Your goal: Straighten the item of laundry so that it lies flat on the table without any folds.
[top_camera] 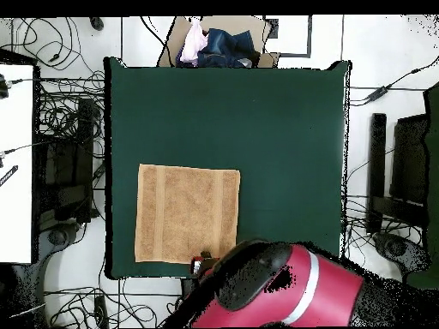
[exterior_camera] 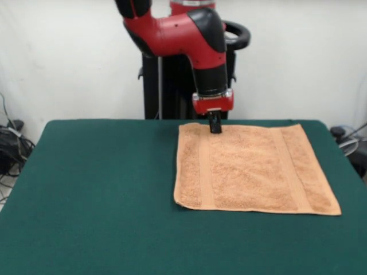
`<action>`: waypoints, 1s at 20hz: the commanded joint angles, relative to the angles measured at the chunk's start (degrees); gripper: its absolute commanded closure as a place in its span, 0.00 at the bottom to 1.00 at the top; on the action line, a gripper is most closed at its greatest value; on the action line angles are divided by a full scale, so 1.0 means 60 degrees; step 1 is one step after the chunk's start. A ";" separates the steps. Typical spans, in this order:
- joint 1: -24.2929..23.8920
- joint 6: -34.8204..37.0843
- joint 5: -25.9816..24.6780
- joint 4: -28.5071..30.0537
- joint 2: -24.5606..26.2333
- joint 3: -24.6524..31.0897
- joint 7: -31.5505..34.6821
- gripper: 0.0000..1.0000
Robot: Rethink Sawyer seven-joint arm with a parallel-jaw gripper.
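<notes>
- The towel [exterior_camera: 252, 169] lies spread open on the green tabletop [exterior_camera: 92, 195], with both striped bands running straight from one edge to the other
- I see no folds or bumps in it, so I think the job is done or almost done
- In the front view the towel sits toward the right side and the back of the tabletop
- The near left corner looks a tiny bit thick or curled, but I cannot tell for sure
- The claw [exterior_camera: 215, 127] points down at the far edge of the towel, touching it or just above it
- Its tips look close together, but I cannot tell if it is pinching the cloth or has let go
- What may be left: let go of the edge if it is held, and lift the arm away
- The front view shows the claw tip and the towel's fluffy top well
- The overhead view shows the towel [top_camera: 187, 214] as a neat square with all four edges straight, close to one edge of the tabletop [top_camera: 283, 128]
- From above, the big red arm [top_camera: 274, 296] hides most of the claw
- Only the overhead view shows a box of clothes [top_camera: 219, 43] past the far end of the tabletop, and lots of cables [top_camera: 60, 111] on the floor
</notes>
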 commanded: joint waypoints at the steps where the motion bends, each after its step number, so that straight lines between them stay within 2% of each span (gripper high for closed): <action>1: -0.0313 0.2199 0.0844 -0.1746 0.0960 0.1120 0.1284 1.00; 4: -0.0451 0.3193 0.1274 -0.1009 -0.0144 0.1464 0.1302 1.00; 8: -0.0543 0.4789 0.2052 -0.0008 -0.2018 0.2065 0.1407 1.00; 11: -0.0548 0.5634 0.2419 0.0302 -0.2990 0.2325 0.1352 1.00; 13: -0.0577 0.5930 0.2461 0.0348 -0.3280 0.2370 0.1262 1.00; 16: -0.0700 0.6042 0.2383 0.0275 -0.3290 0.2398 0.1152 1.00; 20: -0.0492 0.6532 0.2368 -0.0008 -0.3626 0.2270 0.1033 1.00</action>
